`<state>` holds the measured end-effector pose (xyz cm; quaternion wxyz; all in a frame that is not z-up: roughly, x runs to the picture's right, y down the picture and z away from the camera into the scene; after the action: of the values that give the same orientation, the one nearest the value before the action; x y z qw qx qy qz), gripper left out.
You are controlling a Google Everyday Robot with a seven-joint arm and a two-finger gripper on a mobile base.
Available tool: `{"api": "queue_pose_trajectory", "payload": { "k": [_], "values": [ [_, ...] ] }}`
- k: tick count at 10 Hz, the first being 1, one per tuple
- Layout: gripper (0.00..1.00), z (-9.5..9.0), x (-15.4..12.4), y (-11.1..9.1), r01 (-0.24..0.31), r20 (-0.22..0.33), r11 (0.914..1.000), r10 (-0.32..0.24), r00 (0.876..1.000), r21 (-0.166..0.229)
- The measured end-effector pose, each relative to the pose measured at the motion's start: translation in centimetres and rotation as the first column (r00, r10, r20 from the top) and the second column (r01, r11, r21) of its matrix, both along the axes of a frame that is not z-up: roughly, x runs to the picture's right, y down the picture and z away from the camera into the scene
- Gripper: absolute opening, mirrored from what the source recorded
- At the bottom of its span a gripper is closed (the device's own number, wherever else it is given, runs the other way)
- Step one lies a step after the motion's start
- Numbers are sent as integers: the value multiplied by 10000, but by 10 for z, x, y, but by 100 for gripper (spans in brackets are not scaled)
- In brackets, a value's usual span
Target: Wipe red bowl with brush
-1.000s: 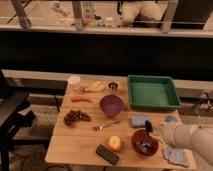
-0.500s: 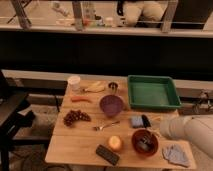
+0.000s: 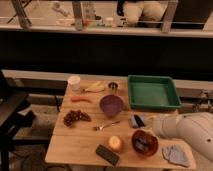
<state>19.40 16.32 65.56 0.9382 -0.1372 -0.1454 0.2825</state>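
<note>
Now the red bowl [image 3: 144, 142] is seen near the bench's [image 3: 80, 145] front edge, toward its right corner, with a dark thing lying inside it that may be the brush [image 3: 142, 144], though this cannot be told for sure. The white arm [image 3: 192, 134] is stretched in from the right edge, and the pincer [image 3: 154, 126] is placed just behind the bowl's right rim; whether it is wide or narrow cannot be told. A purple bowl [image 3: 111, 105] is set mid-bench, a green tray [image 3: 151, 92] at the back right corner, a fork [image 3: 105, 126] between the bowls, and a grey cloth [image 3: 176, 154] at the front right corner.
</note>
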Motion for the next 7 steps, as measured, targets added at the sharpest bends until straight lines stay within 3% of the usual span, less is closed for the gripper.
{"api": "queue_pose_trajectory", "payload": {
  "k": [7],
  "values": [
    [2, -36, -16, -5, 538, 70, 9967, -543, 9985, 603]
  ]
}}
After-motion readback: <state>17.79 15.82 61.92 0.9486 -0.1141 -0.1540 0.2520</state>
